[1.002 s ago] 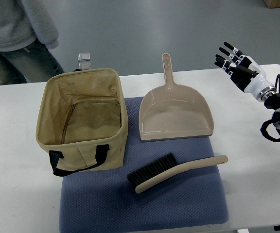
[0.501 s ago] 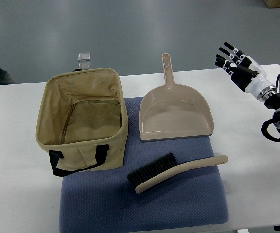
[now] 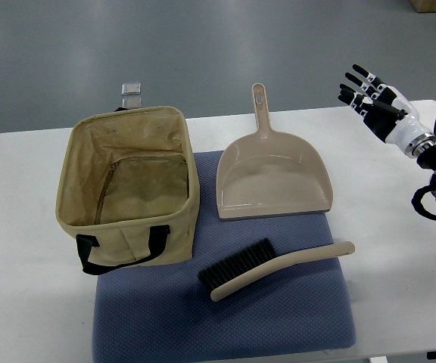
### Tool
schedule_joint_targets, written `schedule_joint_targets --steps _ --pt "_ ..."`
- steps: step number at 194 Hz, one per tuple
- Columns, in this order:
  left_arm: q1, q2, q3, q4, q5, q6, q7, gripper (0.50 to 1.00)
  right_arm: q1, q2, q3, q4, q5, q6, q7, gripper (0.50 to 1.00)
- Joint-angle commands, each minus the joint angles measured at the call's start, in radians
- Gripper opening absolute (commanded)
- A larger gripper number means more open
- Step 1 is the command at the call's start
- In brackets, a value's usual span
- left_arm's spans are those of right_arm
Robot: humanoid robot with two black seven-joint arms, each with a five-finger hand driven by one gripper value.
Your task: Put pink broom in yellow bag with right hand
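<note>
A white bench (image 3: 29,302) carries a blue mat (image 3: 278,325). The right hand (image 3: 371,97) hovers with spread fingers, holding nothing. Well apart from it lies the pink broom (image 3: 275,268), the yellow bag (image 3: 127,189) farther off

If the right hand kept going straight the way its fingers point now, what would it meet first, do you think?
Probably nothing: the right hand, open, points up and left past the table's far edge, toward bare floor. The dustpan lies off that line, though depth is unclear.
</note>
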Motion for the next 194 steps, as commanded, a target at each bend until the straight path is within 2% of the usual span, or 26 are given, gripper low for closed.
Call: schedule_joint_targets --steps 1,194 --pt "0.000 0.000 0.000 0.001 0.000 0.000 0.001 1.000 0.000 0.000 0.001 0.000 0.001 0.001 0.001 0.930" --pt "0.000 0.000 0.000 0.001 0.000 0.000 0.000 1.000 0.001 -0.005 0.011 0.011 0.000 0.016 -0.001 0.930"
